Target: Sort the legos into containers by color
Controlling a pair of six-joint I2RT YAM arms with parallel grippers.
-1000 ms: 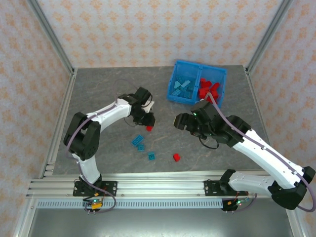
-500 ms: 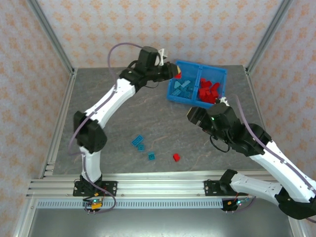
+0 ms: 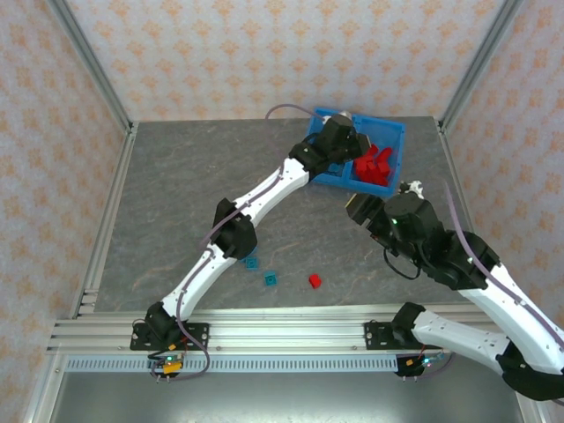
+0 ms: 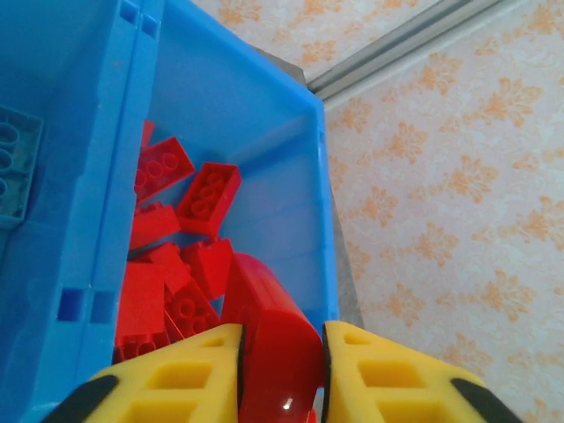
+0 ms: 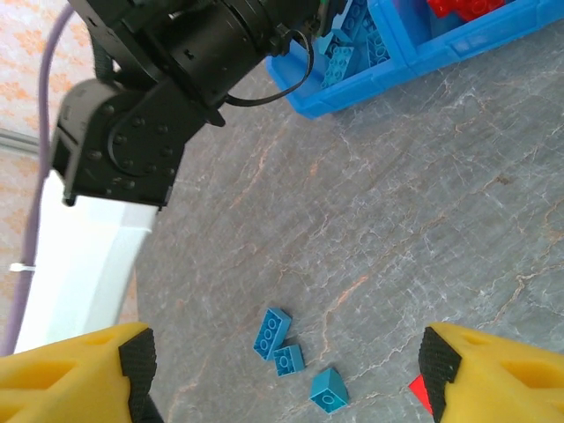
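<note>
Now that the left gripper (image 4: 280,342) has carried the red brick (image 4: 269,322) from the table (image 3: 176,194) to the bin (image 4: 247,53), its fingers are still pinching it over the right compartment (image 4: 286,211) above other red bricks (image 4: 207,198), ready for dropping, while the right gripper (image 5: 282,348) is waiting with spread fingers.

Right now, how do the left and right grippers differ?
The left gripper pinches a red brick; the right gripper stands open and empty. The left gripper hangs over the red half of the bin; the right gripper faces loose teal bricks on the table. Both have yellow fingers.
</note>
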